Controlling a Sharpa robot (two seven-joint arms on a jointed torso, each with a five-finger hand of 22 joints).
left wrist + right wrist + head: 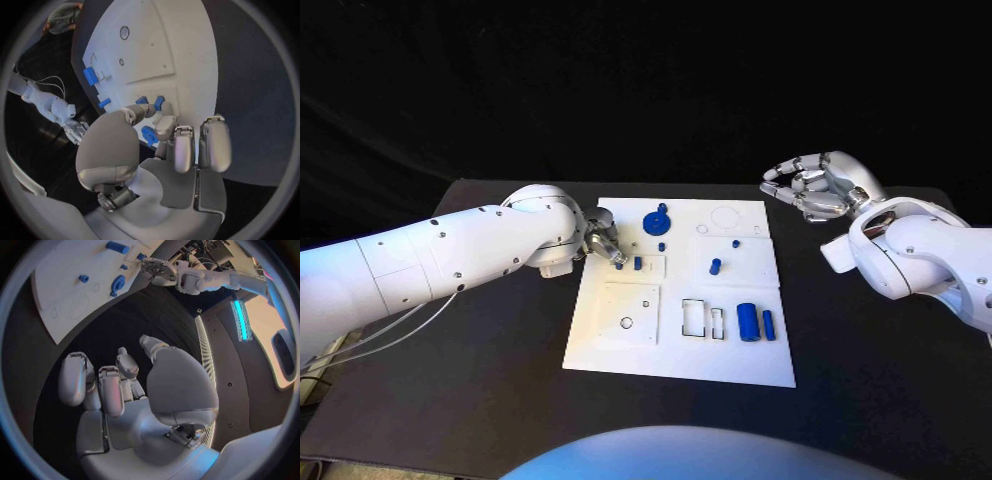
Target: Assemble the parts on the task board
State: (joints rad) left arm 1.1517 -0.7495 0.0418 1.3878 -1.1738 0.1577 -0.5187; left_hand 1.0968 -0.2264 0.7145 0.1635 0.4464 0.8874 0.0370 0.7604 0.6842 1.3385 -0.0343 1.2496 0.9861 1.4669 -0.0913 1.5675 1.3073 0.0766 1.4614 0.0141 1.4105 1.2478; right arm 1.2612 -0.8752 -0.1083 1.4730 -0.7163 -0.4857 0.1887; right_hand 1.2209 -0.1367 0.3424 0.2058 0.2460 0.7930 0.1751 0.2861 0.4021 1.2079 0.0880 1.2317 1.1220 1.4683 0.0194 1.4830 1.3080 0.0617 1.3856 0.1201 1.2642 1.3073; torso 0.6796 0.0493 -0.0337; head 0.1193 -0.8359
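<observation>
The left hand (602, 243) reaches over the left edge of the task board (632, 352), at about ten o'clock from the board's middle. Its fingers (182, 150) are curled inward and close together, and their tips come down beside a small blue part (638, 264) on a raised white square (651, 267); in the left wrist view two small blue pieces (150, 102) lie just beyond the fingertips and another blue piece (149, 135) sits under the curled fingers, but I cannot tell if the hand really pinches any of them. At twelve o'clock on the board stands a round blue part (656, 220), just beside the left hand. Near the middle of the board there is a short blue peg (715, 266), and a tiny blue piece (734, 242) is above it. At about four o'clock a blue cylinder (749, 322) lies along a thinner blue bar (767, 322), both just right of an empty rectangular frame slot (694, 317). A second raised white plate (629, 314) with a small round hole is at seven o'clock. The right hand (815, 187) hovers above the black table (473, 390), well apart from the board at about two o'clock; its fingers (75, 380) are bent inward and it holds nothing.
</observation>
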